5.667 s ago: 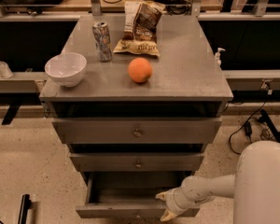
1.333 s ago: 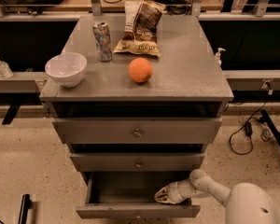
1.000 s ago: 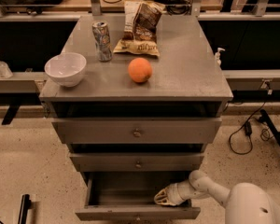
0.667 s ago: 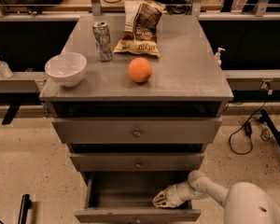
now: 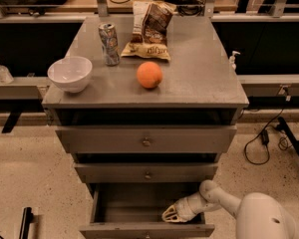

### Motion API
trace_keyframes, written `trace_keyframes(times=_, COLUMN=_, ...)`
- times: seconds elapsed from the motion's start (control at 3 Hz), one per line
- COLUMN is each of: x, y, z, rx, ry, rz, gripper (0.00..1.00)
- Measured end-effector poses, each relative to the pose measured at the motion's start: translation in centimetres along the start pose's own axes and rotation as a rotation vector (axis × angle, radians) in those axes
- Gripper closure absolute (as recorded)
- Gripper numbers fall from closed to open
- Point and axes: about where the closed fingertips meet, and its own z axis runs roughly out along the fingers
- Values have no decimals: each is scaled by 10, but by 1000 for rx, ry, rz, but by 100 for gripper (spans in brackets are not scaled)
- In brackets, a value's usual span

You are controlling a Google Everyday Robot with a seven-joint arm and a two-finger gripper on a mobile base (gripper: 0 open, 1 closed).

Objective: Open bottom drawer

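Standing pulled out at the foot of the cabinet (image 5: 199,86), the bottom drawer (image 5: 124,205) has its front cut off below. Inside, at right, the gripper (image 5: 175,213) sits just behind that front; it is closed.

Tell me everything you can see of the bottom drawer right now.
The bottom drawer is grey metal, the lowest of three, directly under the middle drawer. It stands pulled well out toward the camera, level, and its flat front panel is partly cut off by the picture's lower edge. Its dark floor and side walls are in view. The gripper sits inside it at the right front, just behind the front panel. Whether it touches the drawer cannot be told.
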Motion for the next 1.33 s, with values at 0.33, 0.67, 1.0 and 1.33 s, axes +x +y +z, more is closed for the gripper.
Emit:
trace_keyframes(times=0.33, x=-10, y=10, z=7, rx=-72, ry=-37, rz=-53, gripper=100)
trace_keyframes(times=0.67, x=-23, y=26, z=12, rx=-165, ry=-85, rz=-112, gripper=100)
trace_keyframes(times=1.0, x=-23, y=26, z=12, rx=-165, ry=-85, rz=-112, gripper=100)
trace_keyframes(times=1.33, x=-26, y=28, z=9, rx=-126, ry=-68, rz=-88, gripper=100)
